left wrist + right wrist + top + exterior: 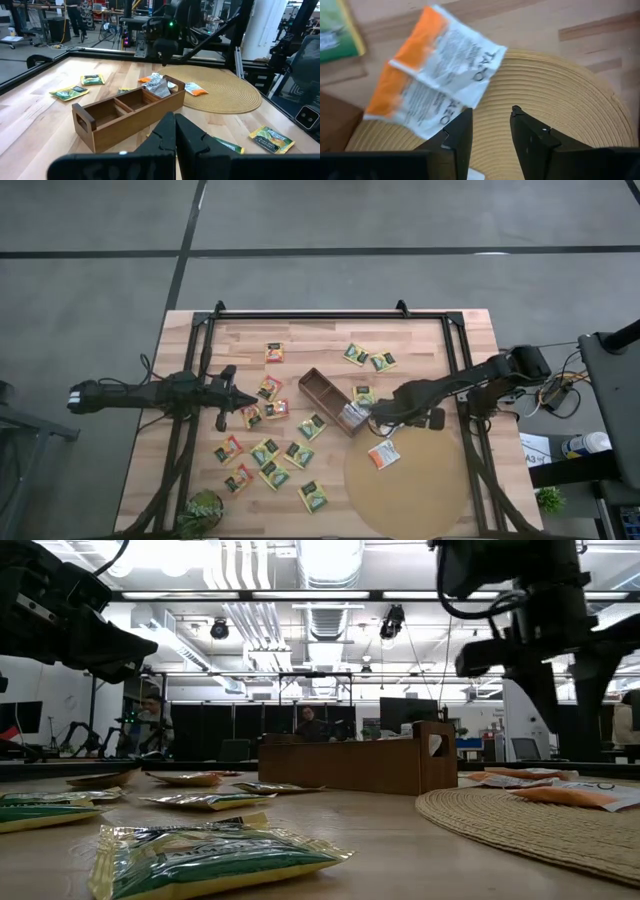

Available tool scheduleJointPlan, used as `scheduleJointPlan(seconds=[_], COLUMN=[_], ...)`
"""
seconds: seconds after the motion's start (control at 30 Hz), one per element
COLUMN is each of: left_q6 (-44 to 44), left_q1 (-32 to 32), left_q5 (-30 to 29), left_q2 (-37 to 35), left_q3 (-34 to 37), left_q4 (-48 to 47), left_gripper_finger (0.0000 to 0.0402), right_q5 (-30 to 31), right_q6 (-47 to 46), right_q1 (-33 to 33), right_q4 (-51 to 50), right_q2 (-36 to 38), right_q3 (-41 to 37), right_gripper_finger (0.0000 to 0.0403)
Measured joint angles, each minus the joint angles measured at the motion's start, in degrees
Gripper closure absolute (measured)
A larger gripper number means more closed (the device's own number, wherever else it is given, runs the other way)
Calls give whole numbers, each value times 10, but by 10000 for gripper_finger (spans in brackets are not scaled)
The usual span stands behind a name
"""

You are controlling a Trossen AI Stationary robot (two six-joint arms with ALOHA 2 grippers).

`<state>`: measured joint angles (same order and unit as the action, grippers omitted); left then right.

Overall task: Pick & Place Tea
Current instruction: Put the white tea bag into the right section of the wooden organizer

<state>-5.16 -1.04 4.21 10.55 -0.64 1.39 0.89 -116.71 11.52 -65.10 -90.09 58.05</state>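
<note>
Several tea sachets (268, 452), green-yellow and orange-red, lie flat on the wooden table left of the brown wooden box (330, 401), and a few more (368, 358) lie beyond it. Crumpled sachets (159, 85) fill the box's compartment nearest the mat. Two overlapping white-and-orange sachets (437, 75) lie on the rim of the round tan mat (410, 485). My right gripper (490, 131) hangs open over the mat just beside them, pointing down, with nothing between its fingers. My left gripper (175, 131) is shut, left of the box, and holds nothing.
A small potted plant (204, 512) stands at the table's near left corner. A black frame (320, 314) runs along the far edge and both sides of the table. A green sachet (215, 858) lies close to the low camera. Most of the mat is bare.
</note>
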Motion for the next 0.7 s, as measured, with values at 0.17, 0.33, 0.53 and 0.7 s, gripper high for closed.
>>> scheduleJointPlan(seconds=[0.17, 0.33, 0.53, 0.7], left_q6=[0, 0, 0, 0], left_q1=[0, 0, 0, 0], left_q5=[0, 0, 0, 0], left_q2=[0, 0, 0, 0], left_q3=[0, 0, 0, 0], left_q4=[0, 0, 0, 0], left_gripper_finger=[402, 402, 402, 402], right_q5=[-10, -9, -9, -9], right_q6=[-37, -61, -97, -109], right_q1=[0, -1, -1, -2], right_q4=[22, 78, 93, 146], right_q2=[8, 8, 8, 8], right_q3=[-31, -54, -78, -102], right_gripper_finger=[286, 292, 298, 305])
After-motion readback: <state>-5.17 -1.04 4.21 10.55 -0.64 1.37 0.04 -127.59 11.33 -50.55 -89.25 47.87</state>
